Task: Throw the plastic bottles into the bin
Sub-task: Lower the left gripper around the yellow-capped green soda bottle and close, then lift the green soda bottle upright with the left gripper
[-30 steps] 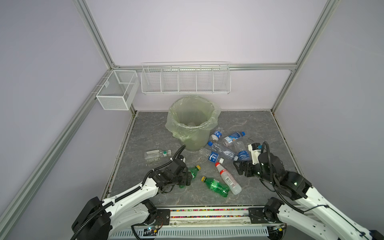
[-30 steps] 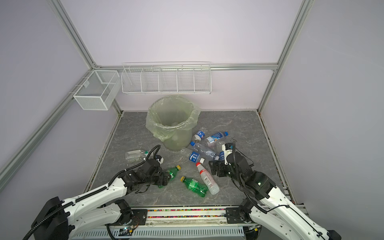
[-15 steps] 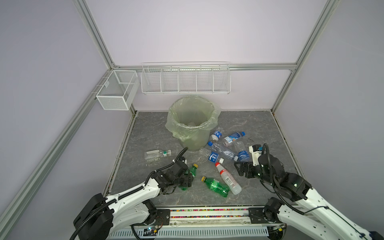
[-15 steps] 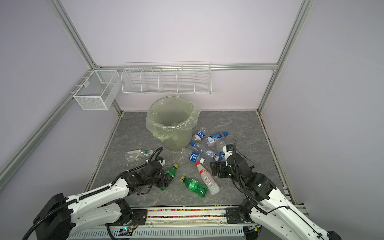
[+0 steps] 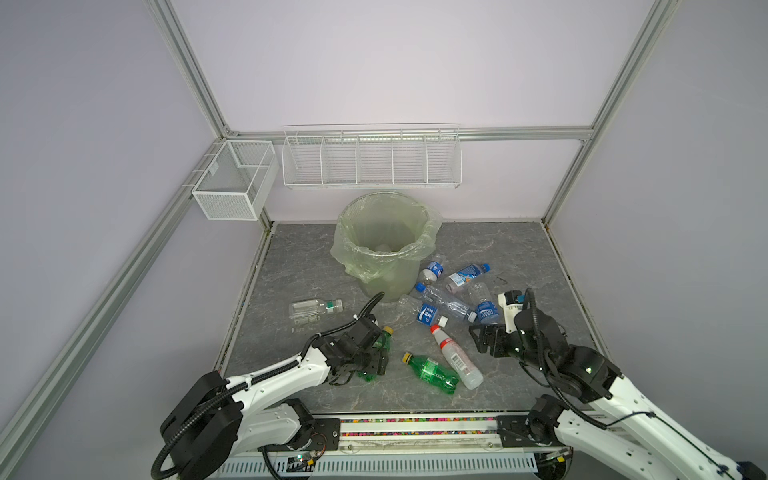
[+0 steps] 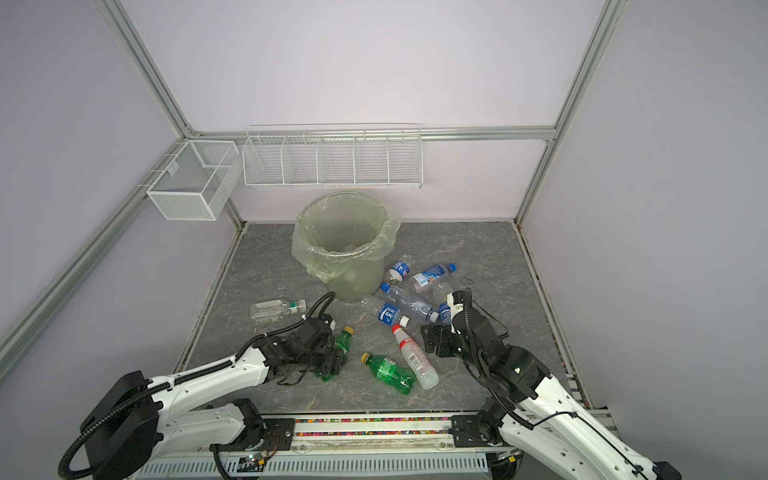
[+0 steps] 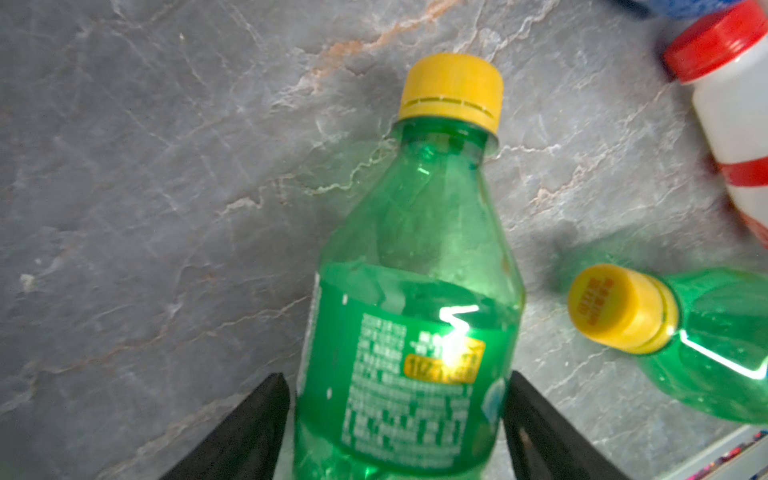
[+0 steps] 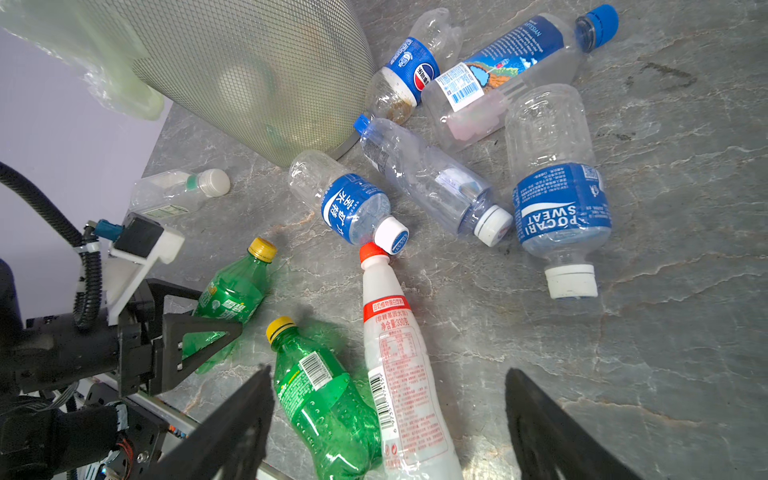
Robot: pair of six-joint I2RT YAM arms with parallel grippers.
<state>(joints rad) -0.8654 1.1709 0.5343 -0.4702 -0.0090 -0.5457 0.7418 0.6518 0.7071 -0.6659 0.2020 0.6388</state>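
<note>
Nearest to us, the left claw (image 7: 395, 376) was low over the worktop (image 5: 519, 257). Its two fingers stood on both sides of a green bottle (image 7: 415, 291) with a yellow cap, very close to it. They were not squeezing it. The cap pointed toward the back. Near it lay a second green bottle (image 5: 430, 372), and right against that one lay a white bottle (image 5: 455, 359) with a red cap. The right claw (image 8: 388, 370) hung spread wide near the white bottle, holding nothing. A bit farther back, the blue-label bottles (image 5: 428, 313) lay in a heap by the foot of the bin (image 5: 395, 278). One clear bottle (image 5: 313, 308) lay alone on the left. The bin stood upright at the back. Behind it, wire baskets (image 5: 372, 160) hung on the wall.
</note>
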